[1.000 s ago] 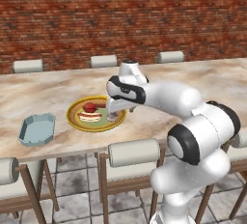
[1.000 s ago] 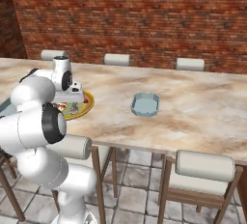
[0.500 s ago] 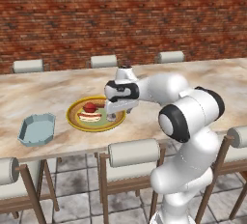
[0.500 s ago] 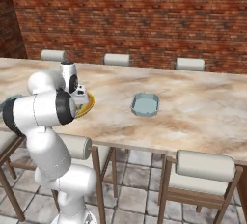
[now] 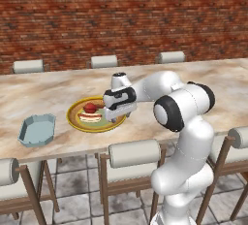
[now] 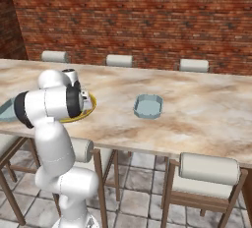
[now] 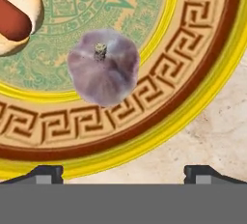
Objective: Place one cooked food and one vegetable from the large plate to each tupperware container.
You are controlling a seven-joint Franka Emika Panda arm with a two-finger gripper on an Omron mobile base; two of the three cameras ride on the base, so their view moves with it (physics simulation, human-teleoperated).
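The two-finger dark pincer (image 7: 123,172) stands spread wide, its two tips far apart at about 7 and 5 o'clock of the hand view, with nothing between them. It holds nothing and touches nothing visible; both tips sit over the outer rim of the wide round plate with yellow rim, brown key-pattern band and pale green centre (image 7: 202,68) and the marble beside it.

In the hand view a pale purple, rounded garlic-like bulb with a short stem stub (image 7: 103,67) lies on the plate, straddling the inner yellow ring and the brown band, just above centre and apart from the finger tips. At 10 o'clock a hot dog in a pale bun (image 7: 17,18) lies on the green centre, near the bulb but not touching it.

In the left base view the pincer (image 5: 117,117) hangs at the 3 o'clock edge of the plate (image 5: 77,123), on the long beige marble table (image 5: 53,90). A red rounded food item (image 5: 90,107) sits just behind the hot dog (image 5: 89,118). One shallow light-blue octagonal tray (image 5: 37,130) lies at 9 o'clock of the plate, near it.

In the right base view the second light-blue octagonal tray (image 6: 148,105) lies well apart from the plate (image 6: 89,109), at its 3 o'clock.
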